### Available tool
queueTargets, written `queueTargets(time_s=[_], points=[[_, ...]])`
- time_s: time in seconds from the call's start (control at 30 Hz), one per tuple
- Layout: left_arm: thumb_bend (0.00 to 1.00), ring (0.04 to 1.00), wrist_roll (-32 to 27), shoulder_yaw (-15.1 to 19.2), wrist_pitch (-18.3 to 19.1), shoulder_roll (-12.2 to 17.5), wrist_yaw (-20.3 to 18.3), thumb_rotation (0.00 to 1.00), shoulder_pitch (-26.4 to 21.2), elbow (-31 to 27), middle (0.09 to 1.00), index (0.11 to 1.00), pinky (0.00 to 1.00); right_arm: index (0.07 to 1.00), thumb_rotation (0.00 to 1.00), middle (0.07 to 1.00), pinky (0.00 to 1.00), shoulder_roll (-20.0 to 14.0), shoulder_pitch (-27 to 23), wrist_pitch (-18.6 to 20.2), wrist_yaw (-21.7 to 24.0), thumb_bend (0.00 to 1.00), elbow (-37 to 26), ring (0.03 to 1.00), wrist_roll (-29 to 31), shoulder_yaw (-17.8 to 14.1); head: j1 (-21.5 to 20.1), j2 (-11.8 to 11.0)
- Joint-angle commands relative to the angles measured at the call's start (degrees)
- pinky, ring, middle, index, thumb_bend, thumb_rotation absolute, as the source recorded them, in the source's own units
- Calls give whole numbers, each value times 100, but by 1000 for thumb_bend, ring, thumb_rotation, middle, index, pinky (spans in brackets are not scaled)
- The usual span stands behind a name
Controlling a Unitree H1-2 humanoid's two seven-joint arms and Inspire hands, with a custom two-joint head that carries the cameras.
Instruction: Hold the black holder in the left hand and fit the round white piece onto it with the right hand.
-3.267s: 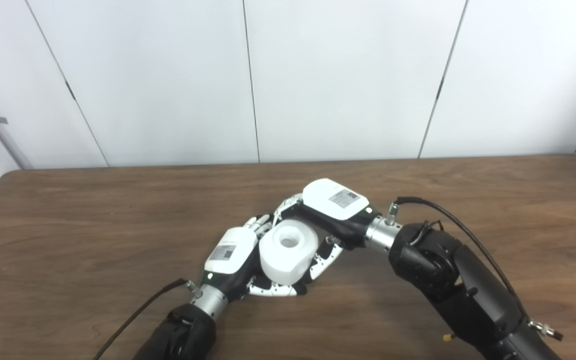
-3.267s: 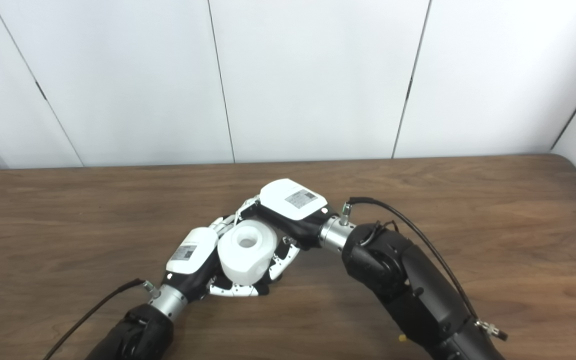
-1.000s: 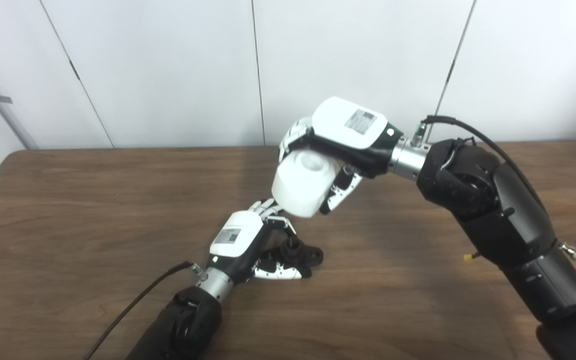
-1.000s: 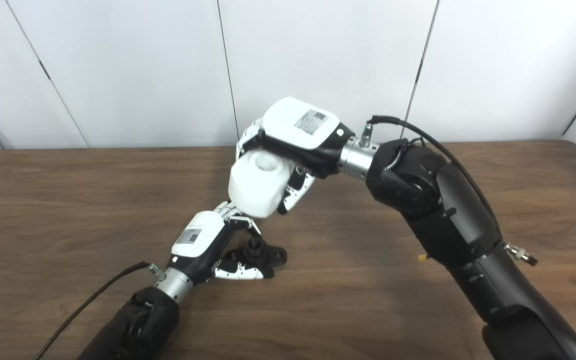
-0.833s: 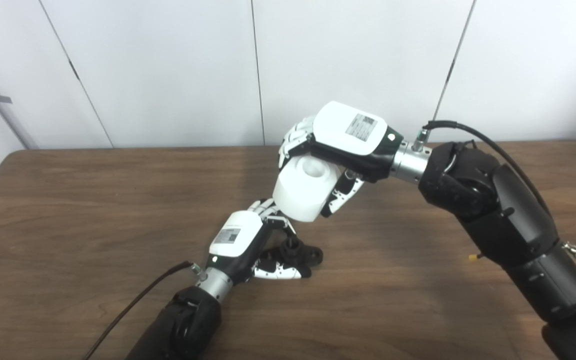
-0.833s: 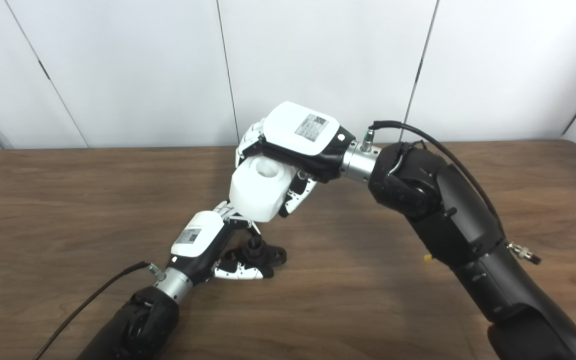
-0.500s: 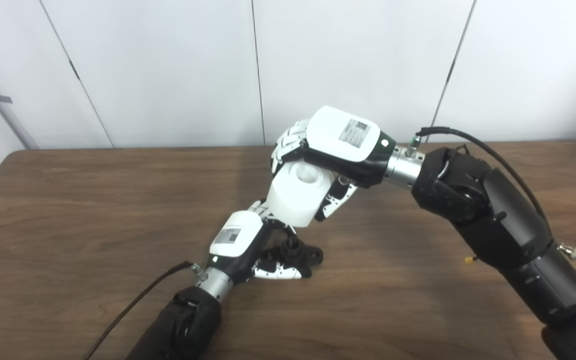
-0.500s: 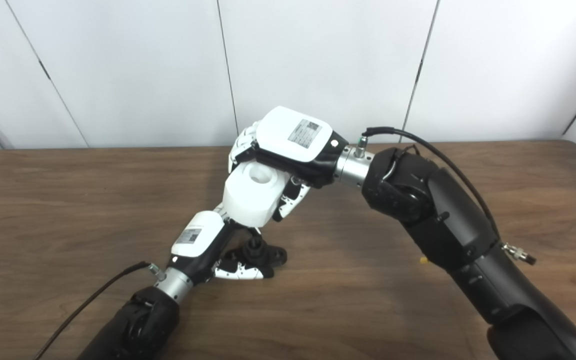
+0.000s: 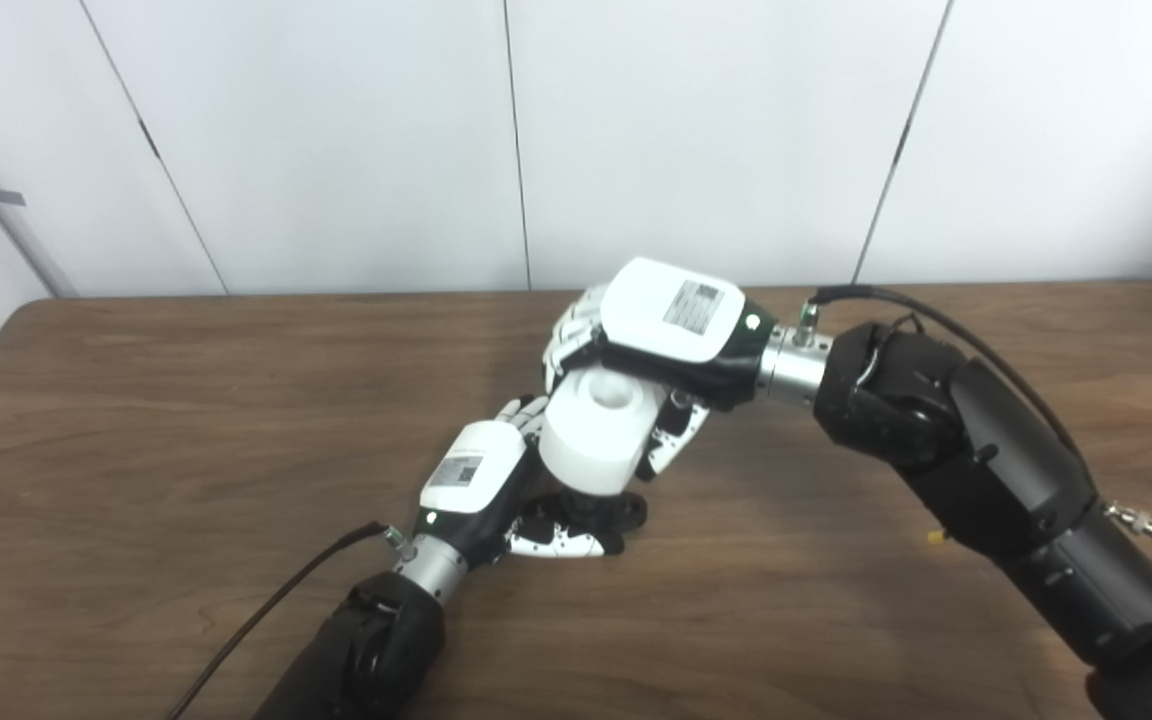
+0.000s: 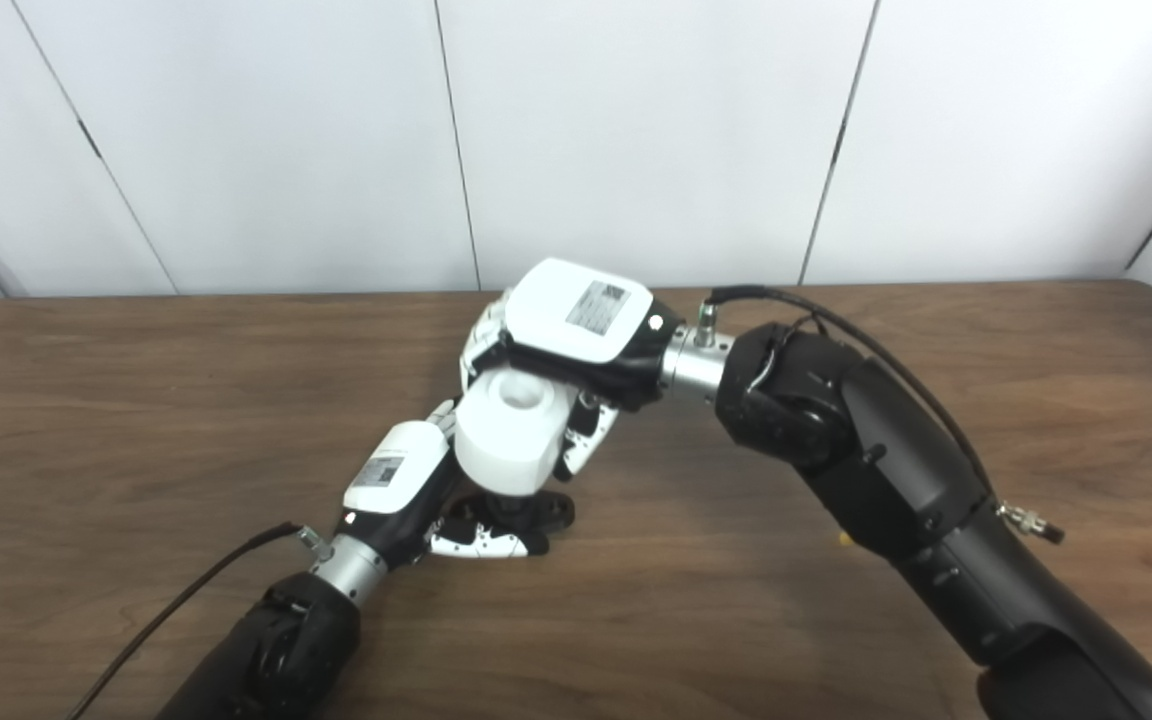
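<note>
My left hand (image 9: 471, 482) rests on the wooden table (image 9: 136, 420) and is shut on the black holder (image 9: 616, 512), whose base shows past the fingers. My right hand (image 9: 671, 325) is shut on the round white piece (image 9: 596, 430), a thick white cylinder with a hole in its top. The white piece hangs directly over the holder, its lower edge hiding the holder's post. I cannot tell whether it touches the post. The same shows in the right eye view: white piece (image 10: 514, 432), holder (image 10: 536, 515).
A black cable (image 9: 276, 610) runs from my left wrist toward the table's front edge. White wall panels (image 9: 336, 140) stand behind the table's far edge. My right forearm (image 9: 986, 480) crosses the right half of the table.
My right hand has come down and slightly left with the white piece, from well above the table to just over the holder. My left hand and the holder have not moved.
</note>
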Motion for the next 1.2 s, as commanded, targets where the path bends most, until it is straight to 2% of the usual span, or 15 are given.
queueTargets(time_s=[0.0,0.4,0.63,1.17], points=[[524,951,181,-350,362,-90,-416,56,614,451,884,484,971,481,133,697,699,14,-230,-105,6,521,-93,742,51,-49,4,5],[524,952,169,-358,389,-78,-399,56,623,411,883,484,966,482,136,701,703,42,-242,-119,253,521,21,747,63,108,11,10],[524,951,159,-365,400,-101,-407,56,621,425,880,484,985,482,137,704,715,100,-246,-115,236,520,102,753,30,173,12,8],[524,947,210,-410,386,-98,-357,56,652,386,873,483,958,482,137,697,675,178,-321,-128,-269,520,714,734,-304,565,86,44]])
